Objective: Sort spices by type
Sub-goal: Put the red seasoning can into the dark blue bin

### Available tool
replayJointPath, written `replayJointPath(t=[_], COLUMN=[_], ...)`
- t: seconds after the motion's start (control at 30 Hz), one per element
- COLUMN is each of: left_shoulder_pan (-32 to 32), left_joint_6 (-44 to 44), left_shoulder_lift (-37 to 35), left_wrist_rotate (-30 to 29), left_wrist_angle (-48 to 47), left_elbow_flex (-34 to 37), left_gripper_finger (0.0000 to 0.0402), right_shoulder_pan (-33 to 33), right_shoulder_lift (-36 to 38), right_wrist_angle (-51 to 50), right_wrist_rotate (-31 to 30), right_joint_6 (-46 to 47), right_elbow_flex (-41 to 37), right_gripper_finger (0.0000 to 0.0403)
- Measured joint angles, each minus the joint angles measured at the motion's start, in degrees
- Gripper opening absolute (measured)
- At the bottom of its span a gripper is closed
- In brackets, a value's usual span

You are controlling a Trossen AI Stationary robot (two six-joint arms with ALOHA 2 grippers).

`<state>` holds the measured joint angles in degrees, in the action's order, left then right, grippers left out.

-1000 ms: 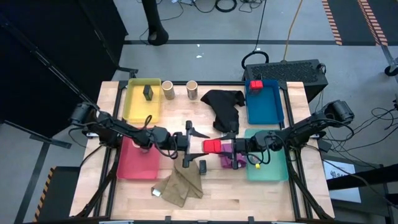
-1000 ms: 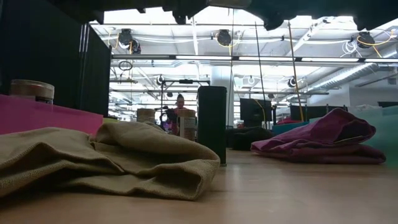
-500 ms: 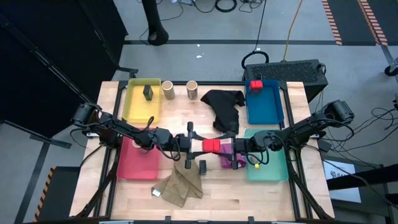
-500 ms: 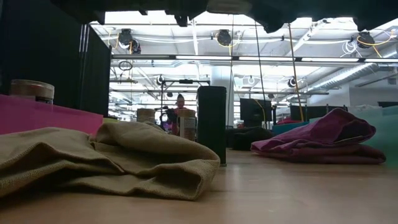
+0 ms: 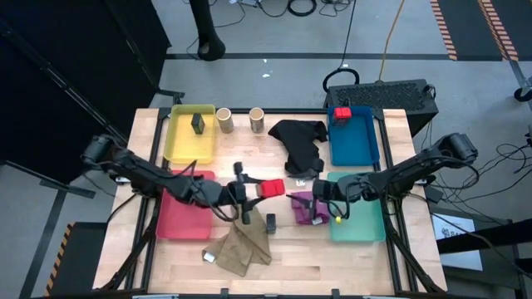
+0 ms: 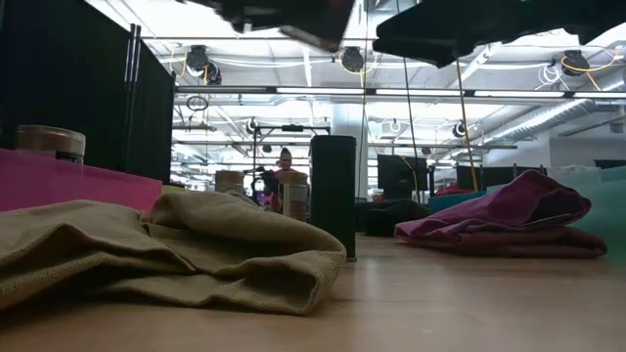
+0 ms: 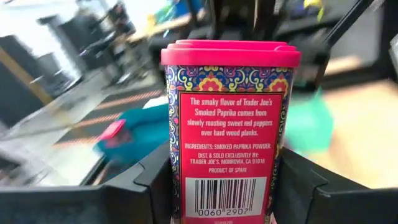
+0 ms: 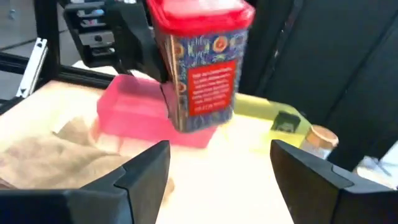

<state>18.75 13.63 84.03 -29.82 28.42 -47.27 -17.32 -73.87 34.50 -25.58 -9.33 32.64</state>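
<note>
A red-lidded paprika tin (image 7: 227, 124) with a patterned wall hangs above the table's middle (image 5: 270, 188), with my left gripper (image 5: 263, 190) shut on it. My right gripper (image 8: 221, 155) stands open just right of the tin, level, touching nothing. Two tan cylinders (image 5: 224, 120) (image 5: 257, 120) stand at the far edge. A dark block (image 5: 198, 123) stands in the yellow tray (image 5: 179, 141), and a red box (image 5: 341, 112) in the blue tray (image 5: 353, 145). Another dark block (image 5: 271, 223) stands on the table. A grey jar (image 6: 49, 142) sits in the pink tray (image 5: 184, 218). My left gripper pinches the tin's lower wall (image 7: 180, 186) between its two fingers (image 7: 152, 183), one on each of two opposite sides. The fingers come in level from the table's left. The tin stands upright, lid up, lifted clear of the table.
A black cloth (image 5: 299, 141) lies at the far middle, a purple cloth (image 5: 304, 208) under my right gripper, a khaki cloth (image 5: 241, 249) near the front edge. The teal tray (image 5: 357, 224) lies at the right. Bare wood shows at the front right.
My left gripper has taken hold of the red tin, which my right gripper was holding, and has drawn it toward the table's left. My right gripper has let go and drawn back a little to the right. The tin has stayed upright and clear of the table.
</note>
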Motion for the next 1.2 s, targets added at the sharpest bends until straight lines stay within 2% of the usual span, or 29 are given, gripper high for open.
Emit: replayJointPath(t=[0.13, 0.3, 0.43, 0.63, 0.87, 1.03, 1.2], left_shoulder_pan=[1.96, 2.29, 1.59, 1.15, 1.15, 1.18, 1.32], left_joint_6=[-5.06, -14.24, -15.91, -13.91, -13.24, -12.88, -10.86], left_shoulder_lift=[-3.85, -4.39, -1.79, -0.02, 0.02, 0.02, 0.02], left_wrist_rotate=[-8.40, -9.05, -5.08, -3.33, -0.95, 3.41, 6.09], left_wrist_angle=[-12.91, -22.97, -22.00, -17.50, -17.48, -16.72, -14.58], left_elbow_flex=[0.00, 0.00, 0.00, 0.00, 0.02, 0.02, 0.00], left_gripper_finger=[0.0196, 0.0196, 0.0196, 0.0196, 0.0196, 0.0196, 0.0196], right_shoulder_pan=[0.00, 0.00, -0.38, -1.26, -1.60, -1.55, -1.37], right_shoulder_lift=[2.12, 1.99, -1.35, -8.42, -13.71, -14.85, -14.90], right_wrist_angle=[-4.26, -6.26, -11.92, -19.88, -29.66, -31.23, -32.14], right_wrist_rotate=[-0.24, -0.25, 0.02, 0.43, -0.37, 0.24, 0.62], right_joint_6=[2.45, 4.09, 4.20, 4.20, 4.95, 3.96, 4.28], right_elbow_flex=[0.02, 2.01, 7.37, 16.72, 26.07, 28.26, 28.17], right_gripper_finger=[0.0262, 0.0262, 0.0263, 0.0265, 0.0298, 0.0319, 0.0318])
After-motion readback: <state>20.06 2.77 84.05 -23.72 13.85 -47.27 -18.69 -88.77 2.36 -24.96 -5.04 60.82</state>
